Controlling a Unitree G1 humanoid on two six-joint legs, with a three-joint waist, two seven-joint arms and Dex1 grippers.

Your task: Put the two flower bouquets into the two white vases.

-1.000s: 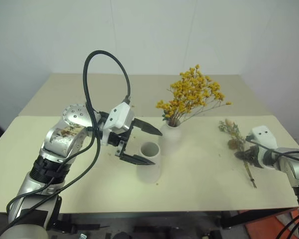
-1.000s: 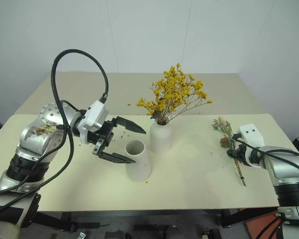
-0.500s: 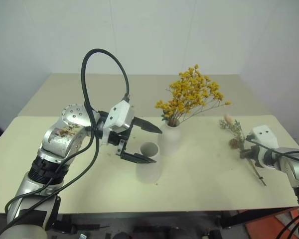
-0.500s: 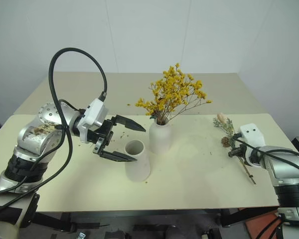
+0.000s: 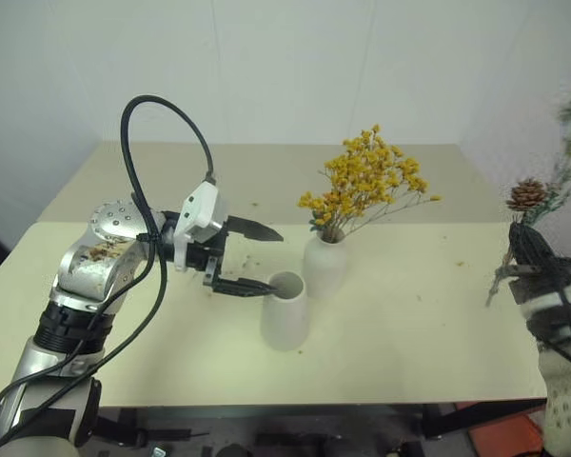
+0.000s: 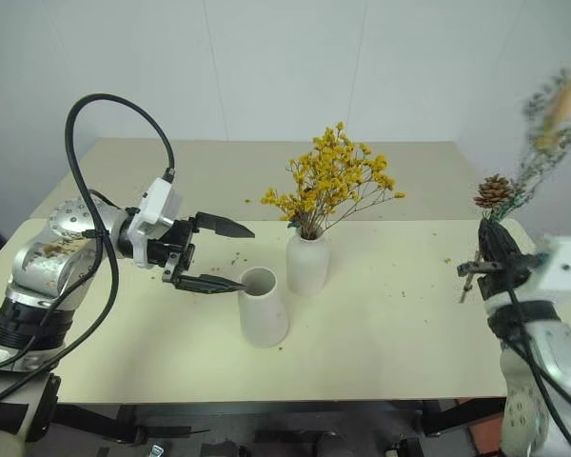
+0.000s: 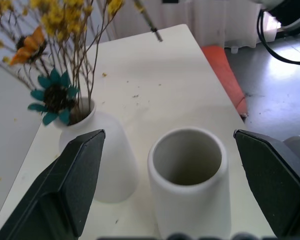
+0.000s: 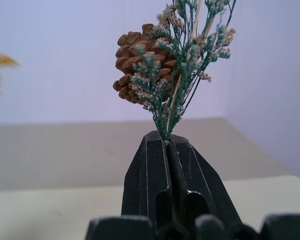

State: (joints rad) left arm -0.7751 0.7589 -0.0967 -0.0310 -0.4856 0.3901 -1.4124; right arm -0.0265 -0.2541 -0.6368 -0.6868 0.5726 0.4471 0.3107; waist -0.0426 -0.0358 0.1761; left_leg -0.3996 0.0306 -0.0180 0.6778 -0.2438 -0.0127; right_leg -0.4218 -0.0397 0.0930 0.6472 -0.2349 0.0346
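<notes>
Grey-green bouquet (image 6: 514, 186) with pinecone (image 8: 145, 62) is up in the air at the right edge of the counter (image 6: 400, 324), stems upright, tips blurred at the top. Right end effector (image 8: 166, 142) pinches its stems, black fingers (image 8: 145, 175) pressed together on them right under the pinecone. The bare stem end pokes out below the grip (image 6: 464, 284), clear of the counter surface.

Yellow-orange bouquet (image 6: 333, 181) stands in the rounded narrow-neck vase (image 6: 306, 265), near the middle of the counter, blossoms fanning up and to the right. In the left wrist view a teal flower (image 7: 54, 96) and an orange one (image 7: 30, 42) show among its stems, near the neck.

Cylinder vase (image 6: 263, 307) stands upright just in front of and to the left of the rounded vase, close beside it; can't tell if they touch. Wide mouth open, nothing inside as seen from the left wrist.

Left end effector (image 6: 214, 255) hovers just left of the cylinder vase's rim, pointing toward it, fingers (image 6: 224, 227) spread wide, holding nothing. Lower fingertip sits close to the rim; contact can't be told. In the left wrist view both vases sit between the two spread fingers.

Small yellow crumbs (image 6: 238, 255) lie scattered on the counter around the vases. Thick black cable (image 6: 105, 105) loops above the left arm. White wall (image 6: 285, 67) behind the counter; orange object (image 7: 225, 75) on the floor past the counter edge.
</notes>
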